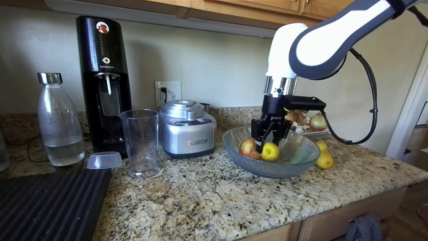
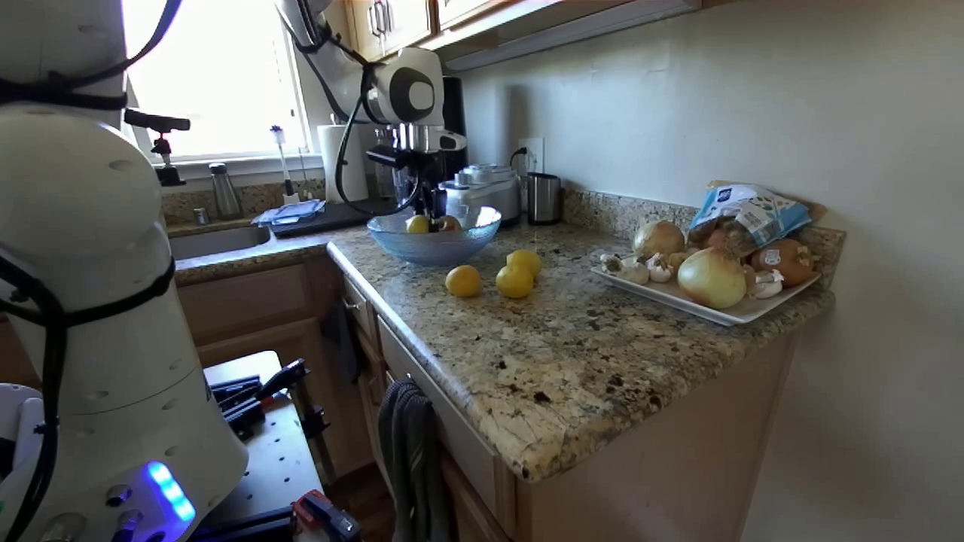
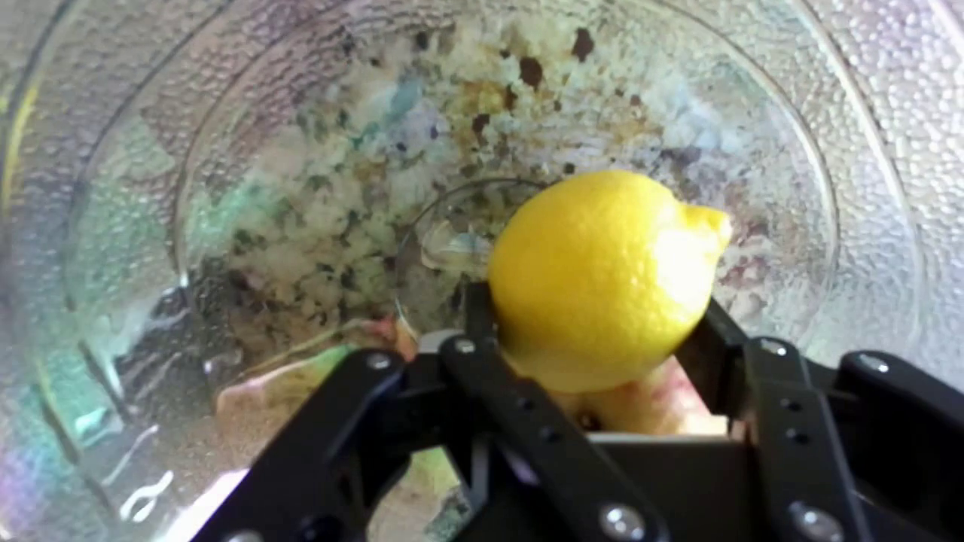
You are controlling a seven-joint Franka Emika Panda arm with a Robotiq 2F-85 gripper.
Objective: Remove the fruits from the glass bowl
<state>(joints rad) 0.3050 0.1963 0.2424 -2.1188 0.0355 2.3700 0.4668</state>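
Note:
A yellow lemon [image 3: 602,271] sits between the two fingers of my gripper [image 3: 595,312], which touch it on both sides; its stem end points right in the wrist view. This happens inside the glass bowl [image 1: 277,170], and an exterior view also shows the held lemon [image 1: 270,151] there. Close beside and behind it lies a red-yellow apple [image 1: 249,149], partly hidden by the lemon and a finger. On the counter outside the bowl rest three more lemons [image 2: 463,281], two of them touching. Whether the held lemon is lifted off the bowl I cannot tell.
A silver food processor [image 1: 189,134] stands close beside the bowl, then a tall clear cup [image 1: 140,144] and a black soda machine [image 1: 105,83]. A white plate [image 2: 670,301] of onions and garlic lies near the wall. The counter edge [image 2: 422,339] runs near the bowl.

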